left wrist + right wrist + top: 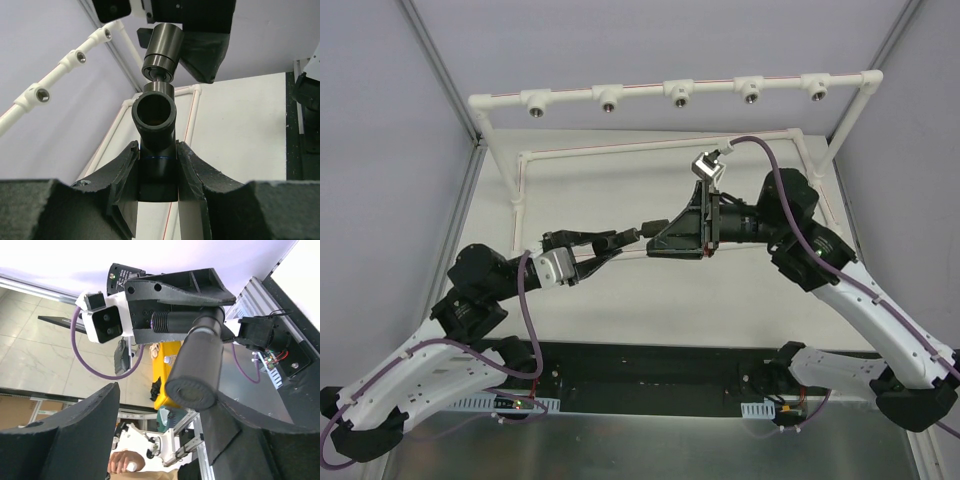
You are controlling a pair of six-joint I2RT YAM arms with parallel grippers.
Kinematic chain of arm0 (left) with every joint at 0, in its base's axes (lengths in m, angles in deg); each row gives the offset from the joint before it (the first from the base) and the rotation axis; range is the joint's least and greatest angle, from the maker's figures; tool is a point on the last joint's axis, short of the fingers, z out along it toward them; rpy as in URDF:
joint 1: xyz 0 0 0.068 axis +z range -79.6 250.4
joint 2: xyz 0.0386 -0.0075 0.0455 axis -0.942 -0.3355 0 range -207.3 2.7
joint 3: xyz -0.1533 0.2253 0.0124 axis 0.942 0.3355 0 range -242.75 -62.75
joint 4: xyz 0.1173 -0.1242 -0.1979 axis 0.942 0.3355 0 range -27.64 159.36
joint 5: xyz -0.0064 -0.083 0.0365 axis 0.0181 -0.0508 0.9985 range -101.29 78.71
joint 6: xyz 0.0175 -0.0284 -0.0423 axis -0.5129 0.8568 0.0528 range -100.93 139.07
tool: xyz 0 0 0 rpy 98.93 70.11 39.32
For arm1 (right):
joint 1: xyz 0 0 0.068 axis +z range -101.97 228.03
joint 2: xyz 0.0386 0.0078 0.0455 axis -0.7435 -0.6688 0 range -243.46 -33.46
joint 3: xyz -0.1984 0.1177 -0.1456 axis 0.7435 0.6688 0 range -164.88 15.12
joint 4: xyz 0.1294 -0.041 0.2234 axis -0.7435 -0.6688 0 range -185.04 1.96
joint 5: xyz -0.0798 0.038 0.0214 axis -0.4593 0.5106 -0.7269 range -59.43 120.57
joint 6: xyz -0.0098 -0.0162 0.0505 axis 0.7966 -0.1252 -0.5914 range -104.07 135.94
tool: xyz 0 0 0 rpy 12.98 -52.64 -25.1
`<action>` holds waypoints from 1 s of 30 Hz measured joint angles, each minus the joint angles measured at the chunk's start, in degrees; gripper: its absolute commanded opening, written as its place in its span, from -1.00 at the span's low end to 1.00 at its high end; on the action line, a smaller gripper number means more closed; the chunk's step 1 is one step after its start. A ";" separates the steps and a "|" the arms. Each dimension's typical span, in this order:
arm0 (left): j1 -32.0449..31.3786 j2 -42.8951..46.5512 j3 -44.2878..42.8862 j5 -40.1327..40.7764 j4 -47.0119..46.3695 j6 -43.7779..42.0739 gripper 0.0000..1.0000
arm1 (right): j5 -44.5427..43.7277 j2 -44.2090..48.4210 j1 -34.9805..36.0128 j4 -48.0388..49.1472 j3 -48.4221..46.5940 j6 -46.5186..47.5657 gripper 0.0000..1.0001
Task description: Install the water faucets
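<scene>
Left pincer (157, 155) is clamping tight on the T-shaped faucet (165, 125). In the left wrist view its lower stem is sitting between both pads and its open round mouth is facing the camera. In the top view I'm watching the left arm reaching in from 8 o'clock and the right arm from 4 o'clock. Both are meeting in the air over the middle of the bench (600, 195).

The stubby cylinder (162, 47) is sitting at 12 o'clock of the T-shaped faucet in the left wrist view. It is lining up end to end with it, and a thin neck (159, 77) is bridging the two.

Right pincer (167, 397) is standing with its jaws apart, wider than the cylinder. In the right wrist view the cylinder's flat end is pointing at the camera. Background is showing between it and the finger at 8 o'clock (85, 430). The finger on the other side (205, 50) is lying right against it or just beside it; I can't tell which.

The white pipe frame (570, 97) is standing at 12 o'clock of the faucets, well apart from them. Its five threaded fittings (679, 93) are facing down along the top bar.
</scene>
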State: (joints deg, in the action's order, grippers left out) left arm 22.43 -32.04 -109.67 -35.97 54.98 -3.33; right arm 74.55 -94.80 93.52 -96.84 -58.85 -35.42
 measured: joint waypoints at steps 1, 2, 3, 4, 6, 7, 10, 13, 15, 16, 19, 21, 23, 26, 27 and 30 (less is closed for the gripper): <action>0.02 0.07 0.07 0.66 -0.07 0.66 -1.00 | -0.04 0.28 -0.15 -0.11 0.07 0.50 0.42; 0.00 0.07 0.07 1.27 -0.13 1.07 -1.00 | -0.09 0.59 -0.37 -0.52 0.07 1.33 0.43; 0.02 0.13 0.15 1.92 -0.24 1.70 -1.00 | -0.17 0.92 -0.59 -1.11 0.09 2.21 0.43; 0.02 0.28 0.42 2.75 -0.52 2.38 -1.00 | -0.48 1.36 -0.85 -2.12 0.09 3.56 0.44; 0.02 0.76 1.05 4.00 -1.14 3.78 -1.00 | -1.40 2.14 -1.16 -4.02 0.09 6.03 0.46; 0.02 0.98 1.44 4.68 -1.53 4.72 -1.00 | -1.84 2.54 -1.22 -5.25 0.09 7.54 0.45; 0.02 1.51 2.51 7.63 -3.58 9.16 -1.00 | -4.46 4.17 -1.29 -8.92 0.09 13.00 0.45; 0.02 1.77 2.86 11.34 -5.95 15.21 -1.00 | -8.55 7.08 -1.29 -10.14 1.31 18.38 0.41; 0.02 1.77 2.89 14.36 -7.67 20.50 -1.00 | -11.87 10.25 -1.29 -9.62 3.48 21.53 0.33; 0.02 1.77 2.89 16.04 -8.35 23.52 -1.00 | -13.44 12.09 -1.29 -8.68 5.03 22.82 0.27; 0.02 1.79 3.58 20.76 -11.65 32.63 -1.00 | -17.44 17.59 -1.29 -2.25 11.78 25.31 0.21; 0.02 1.73 5.49 23.56 -16.63 39.82 -1.00 | -19.61 19.98 -1.29 2.75 15.69 25.94 0.21; 0.02 1.22 7.54 25.38 -21.09 46.16 -1.00 | -21.22 20.24 -1.29 8.13 17.84 26.03 0.25; 0.02 -1.84 8.41 25.18 -26.32 54.60 -1.00 | -23.02 18.18 -1.29 16.70 19.10 25.70 0.31; 0.02 -3.21 8.37 24.57 -28.04 57.11 -1.00 | -23.19 17.33 -1.29 18.84 19.10 25.64 0.32; 0.02 -7.19 7.41 21.68 -30.82 63.73 -1.00 | -23.19 14.29 -1.29 25.68 19.10 25.55 0.32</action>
State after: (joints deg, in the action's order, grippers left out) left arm 22.45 -39.23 -102.26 -14.29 24.17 60.41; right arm 51.36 -80.51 92.23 -71.16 -39.75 -9.87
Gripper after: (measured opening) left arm 0.314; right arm 0.657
